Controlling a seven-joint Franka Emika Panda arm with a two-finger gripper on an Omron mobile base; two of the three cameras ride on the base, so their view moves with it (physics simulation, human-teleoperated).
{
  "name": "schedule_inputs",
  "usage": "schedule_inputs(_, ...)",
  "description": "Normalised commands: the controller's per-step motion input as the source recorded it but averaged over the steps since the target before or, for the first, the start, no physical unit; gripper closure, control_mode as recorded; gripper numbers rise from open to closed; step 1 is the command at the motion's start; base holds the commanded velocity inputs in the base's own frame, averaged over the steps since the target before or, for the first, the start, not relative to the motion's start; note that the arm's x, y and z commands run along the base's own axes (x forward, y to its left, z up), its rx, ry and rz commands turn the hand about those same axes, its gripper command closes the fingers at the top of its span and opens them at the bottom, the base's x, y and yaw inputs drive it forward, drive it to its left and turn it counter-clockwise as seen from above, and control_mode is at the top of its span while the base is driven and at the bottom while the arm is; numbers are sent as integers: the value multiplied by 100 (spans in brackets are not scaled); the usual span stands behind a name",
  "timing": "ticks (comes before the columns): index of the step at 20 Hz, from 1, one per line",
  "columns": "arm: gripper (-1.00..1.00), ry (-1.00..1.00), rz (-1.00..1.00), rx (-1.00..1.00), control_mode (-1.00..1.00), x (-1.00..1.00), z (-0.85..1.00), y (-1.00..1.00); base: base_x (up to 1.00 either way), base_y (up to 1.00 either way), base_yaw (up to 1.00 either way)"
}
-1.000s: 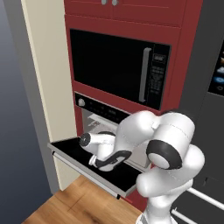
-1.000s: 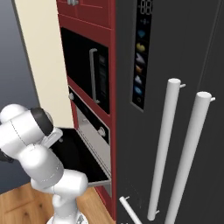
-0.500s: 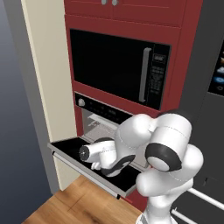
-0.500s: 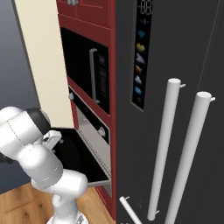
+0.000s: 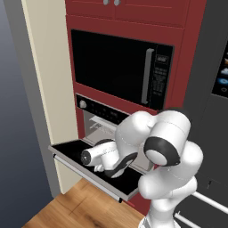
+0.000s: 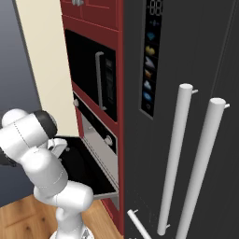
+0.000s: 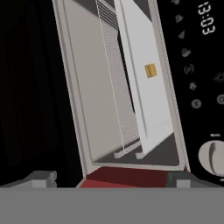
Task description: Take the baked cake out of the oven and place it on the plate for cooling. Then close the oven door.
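Cake: probably the small orange-brown block seen in the oven in the hand view; too small to be sure. It sits on the white tray in the light grey cavity, above the wire rack, well apart from the gripper. The hand view is rolled, so the rack reads as near vertical.

Oven door is fully down, a flat black shelf jutting toward the robot, its bar handle along the front edge. It is open so the arm can reach in; closing it is the last step and is not yet due.

Gripper: 2 tips low in the hand view, set wide apart, nothing between them. Spread like this, it looks ready for a reach, not a carry. In the left base view the hand hovers just above the open door, pointed at the cavity mouth.

Control strip with 1 silver knob at its left end runs above the cavity. Microwave sits above that, door shut. Dark fridge with 2 long pale handles stands to the right.

Plate: not located in these views.

Judgement: early in the task; the reach into the oven comes next. The rack and the low cavity roof leave little room for the hand.
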Motion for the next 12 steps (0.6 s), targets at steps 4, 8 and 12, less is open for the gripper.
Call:
schedule_inputs(4, -100, 0, 0, -2, -100, 36, 0, -23, 0, 0, 0)
schedule_inputs(8, -100, -2, 0, -6, -100, 41, 0, -27, 0, 0, 0)
schedule_inputs(12, -100, -10, 0, -12, -100, 23, 0, -28, 0, 0, 0)
